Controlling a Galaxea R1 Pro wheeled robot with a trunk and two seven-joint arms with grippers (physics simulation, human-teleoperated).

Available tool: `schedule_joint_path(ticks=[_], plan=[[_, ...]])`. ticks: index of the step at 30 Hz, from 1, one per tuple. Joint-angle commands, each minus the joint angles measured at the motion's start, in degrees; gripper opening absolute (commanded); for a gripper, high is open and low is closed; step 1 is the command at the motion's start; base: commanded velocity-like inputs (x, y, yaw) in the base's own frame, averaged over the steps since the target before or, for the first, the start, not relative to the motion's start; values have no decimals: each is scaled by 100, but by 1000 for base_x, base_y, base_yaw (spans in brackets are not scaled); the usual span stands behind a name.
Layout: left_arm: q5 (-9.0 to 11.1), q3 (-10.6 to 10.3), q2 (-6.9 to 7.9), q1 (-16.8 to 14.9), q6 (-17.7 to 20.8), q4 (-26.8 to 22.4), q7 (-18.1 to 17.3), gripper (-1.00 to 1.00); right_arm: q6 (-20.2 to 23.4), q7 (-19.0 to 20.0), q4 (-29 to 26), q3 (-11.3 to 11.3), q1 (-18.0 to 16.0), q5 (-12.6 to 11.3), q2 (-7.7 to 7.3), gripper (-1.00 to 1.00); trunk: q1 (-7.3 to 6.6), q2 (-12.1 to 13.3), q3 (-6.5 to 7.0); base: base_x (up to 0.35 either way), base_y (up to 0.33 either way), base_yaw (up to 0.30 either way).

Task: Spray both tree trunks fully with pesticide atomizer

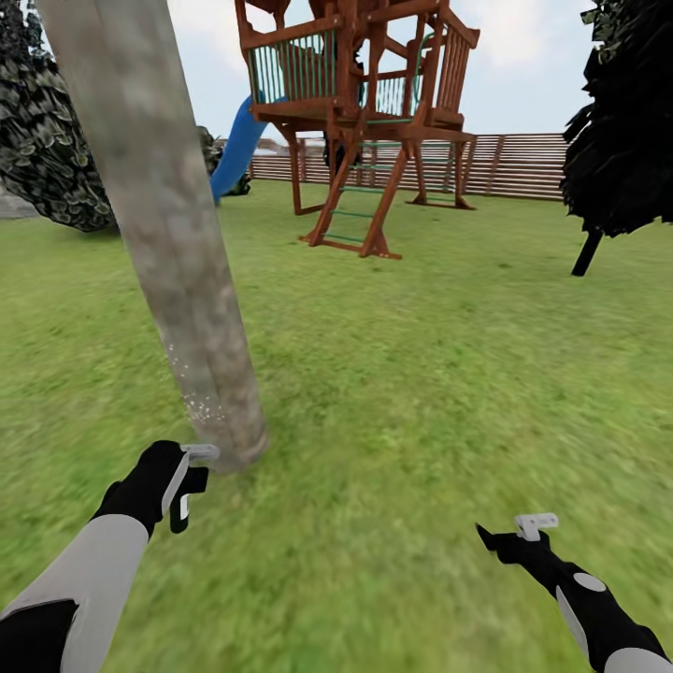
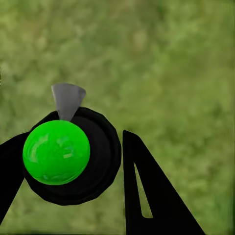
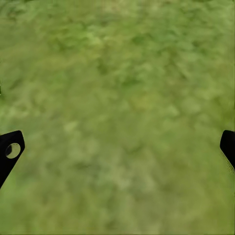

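the tree trunk looks like smooth, mottled grey-tan bark, matt. the floor is soft, blurry green grass. the play tower is reddish-brown stained wood; its slide is smooth blue plastic. the atomizer shows a glossy green dome on matt black plastic.

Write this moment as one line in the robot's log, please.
left gripper: shut on bright green-capped atomizer | target: mottled grey tree trunk, white droplets low on it | right gripper: open over grass
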Motion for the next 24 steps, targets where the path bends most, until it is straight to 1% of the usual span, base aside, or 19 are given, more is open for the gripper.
schedule_joint_path(ticks=[1, 4, 10, 14, 19, 23, 24], plan=[[-4, 0, -1, 0, 0, 0, 0, -100, 0, 0, 0, 1, 0, 0, 0, 100, 0, 0, 0, 131, -271, 276], [-4, 0, -1, 0, -3, 0, 0, -100, -2, 0, 0, 1, 0, 0, 0, 100, 0, 0, 0, 90, -272, 276], [-4, 6, 2, 0, -9, 24, 0, -100, 0, 0, 0, 4, 0, 0, 0, 100, 0, 0, 0, 6, -276, 276], [-4, 220, 5, 0, -24, 26, 0, -100, 0, 0, 0, 4, 0, 0, 0, 100, 0, 0, 0, 0, -277, 276], [1, 281, 14, 0, -34, -22, -7, -100, 0, 0, 36, 11, 0, 8, 6, 100, 0, 0, 0, 0, -277, 276], [13, 267, -8, 0, -32, -95, -16, -100, 0, -8, 18, 6, 0, 6, 7, 100, 0, 0, 0, 65, -223, 103], [14, 255, -20, 0, -30, -217, -34, -100, -1, -8, 13, 5, 0, 8, 3, 100, 0, 0, 0, 27, -54, 13]])
